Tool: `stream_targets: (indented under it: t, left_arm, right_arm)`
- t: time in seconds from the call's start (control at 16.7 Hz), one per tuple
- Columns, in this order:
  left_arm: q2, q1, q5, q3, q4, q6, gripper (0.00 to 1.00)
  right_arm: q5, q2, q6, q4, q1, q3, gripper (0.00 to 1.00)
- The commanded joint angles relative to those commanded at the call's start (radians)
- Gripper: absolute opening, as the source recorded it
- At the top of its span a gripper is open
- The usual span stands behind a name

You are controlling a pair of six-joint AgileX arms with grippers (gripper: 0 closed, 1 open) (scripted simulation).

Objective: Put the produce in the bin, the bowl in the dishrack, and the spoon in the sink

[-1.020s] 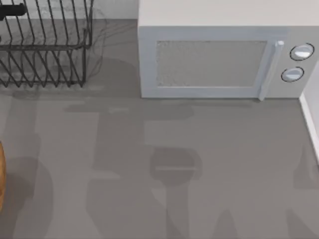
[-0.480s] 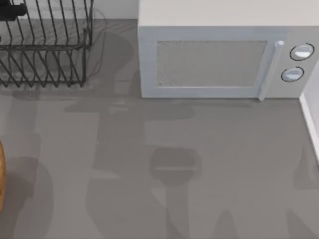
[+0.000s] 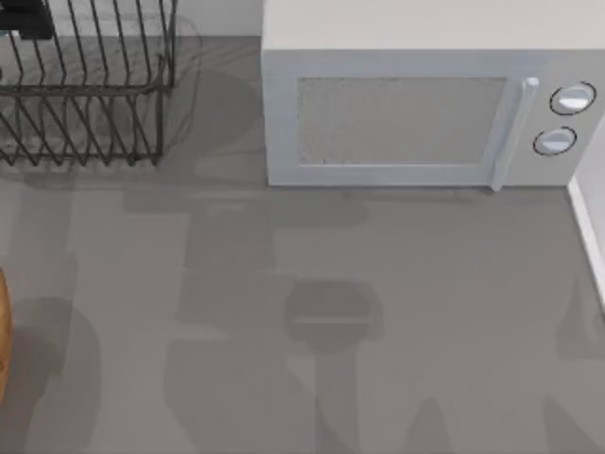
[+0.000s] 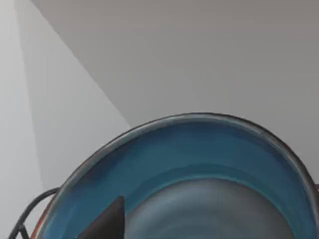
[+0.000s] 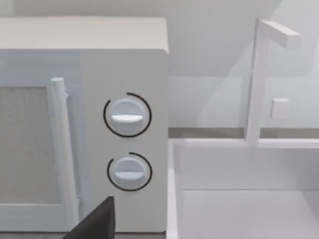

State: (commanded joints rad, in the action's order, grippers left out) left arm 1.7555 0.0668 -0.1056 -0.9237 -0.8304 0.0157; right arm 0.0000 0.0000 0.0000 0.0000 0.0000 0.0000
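Bowl placement at the dishrack: risks at this stage

Bowl [image 4: 199,169] sits close under our left wrist camera, its blue inside turned toward the lens, with a dark finger [image 4: 107,224] lying across its inner wall. We judge that our left gripper is clamped on the bowl's rim, though the second finger is hidden. From above, a dark piece of our left gripper [image 3: 24,19] shows at the far left corner of the table, over the dishrack [image 3: 85,95]. A wire of the rack curves just beside the bowl's edge in the left wrist view.

Our right arm is parked facing the microwave [image 5: 84,124] and the sink [image 5: 244,189]; one dark finger [image 5: 97,221] shows, and we cannot tell whether that claw is apart or together.

Hazards, as we judge them:
- Releasing above the rods may let the bowl tip or roll off the rack.
- A rim grip on a glazed wall may slip if we tilt further.
- Lowering off-line may catch the rim on a rod and shift the rack.
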Motion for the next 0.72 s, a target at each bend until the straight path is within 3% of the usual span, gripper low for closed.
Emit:
stream_targets:
  t: [0.36,0.72]
  left_arm:
    - [-0.025,0.006,0.007,0.011,0.01,0.002,1.0]
    - [-0.275,-0.002,0.024,0.147,0.132,-0.002,1.0]
  right_arm:
    - [0.0,0.0,0.0,0.0,0.0,0.0,1.0]
    - [0.0,0.0,0.0,0.0,0.0,0.0,1.0]
